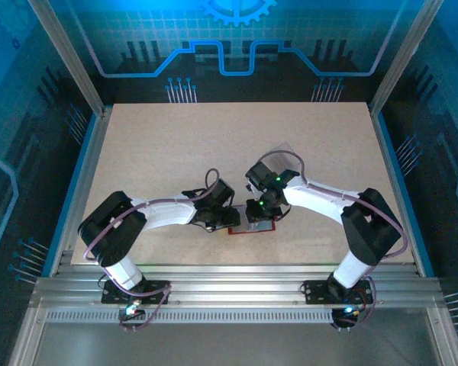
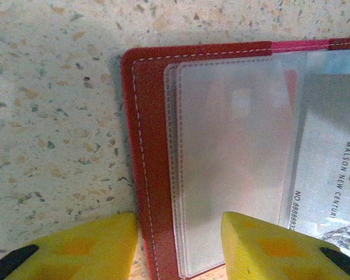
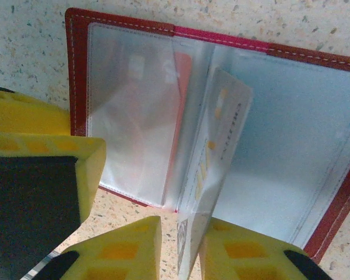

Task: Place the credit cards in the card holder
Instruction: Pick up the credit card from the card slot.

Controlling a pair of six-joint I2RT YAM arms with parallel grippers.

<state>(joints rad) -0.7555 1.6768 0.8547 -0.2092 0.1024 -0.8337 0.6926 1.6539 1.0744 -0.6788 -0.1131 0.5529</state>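
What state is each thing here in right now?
dark-red folding card holder: open, lying flat on the speckled table.
clear plastic pockets: one leaf lifted at the middle fold, the others flat.
pale printed card: standing tilted at the middle fold, gripped at its near end.
right hand: shut on the card.
left hand: open, fingers straddling the holder's end edge.

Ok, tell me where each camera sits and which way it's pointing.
Top: above and behind, looking down on the table; left arm and right arm show.
Left wrist: looks down at the open wallet, at its edge; yellow left fingers straddle it.
Right wrist: looks down at the wallet's clear pockets; right fingers pinch a card.
Shared: both wrist views show the same wallet.
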